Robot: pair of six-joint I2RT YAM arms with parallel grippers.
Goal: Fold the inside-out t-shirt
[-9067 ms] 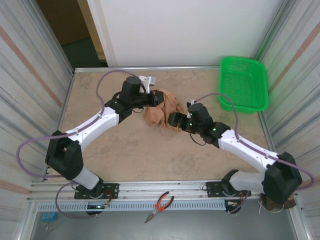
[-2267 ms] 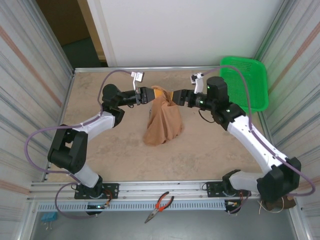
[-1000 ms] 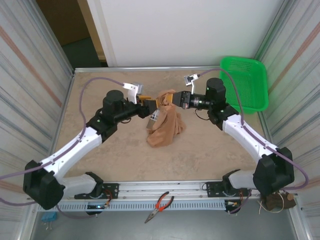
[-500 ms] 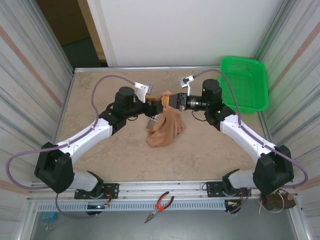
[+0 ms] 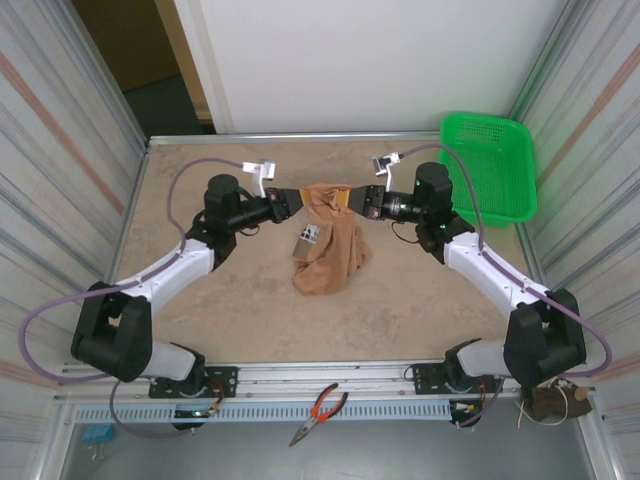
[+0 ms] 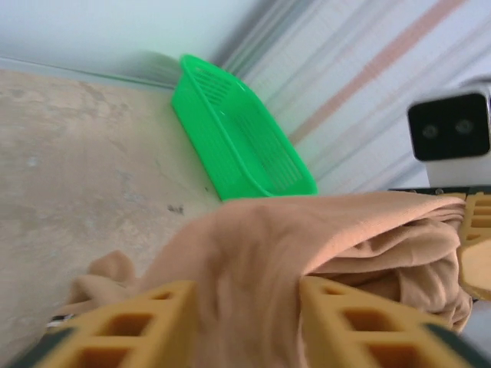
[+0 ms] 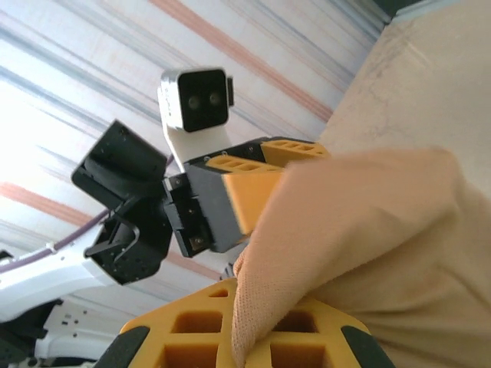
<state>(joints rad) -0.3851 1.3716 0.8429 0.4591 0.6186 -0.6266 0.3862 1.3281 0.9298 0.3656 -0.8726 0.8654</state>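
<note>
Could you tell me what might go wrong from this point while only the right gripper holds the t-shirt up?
1. Only the right gripper pinches the t-shirt, with the left gripper open around the fabric, with most of it hanging bunched onto the table; laid down like this, it would likely land crumpled, not flat.
2. Pulling to spread it could slip the fabric from the one pinch.

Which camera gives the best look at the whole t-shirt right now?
The top external view. It shows the whole t-shirt, its upper part held by the right gripper alone, beside the open left gripper, with the rest bunched below. The wrist views give close-ups of fabric at each gripper.
</note>
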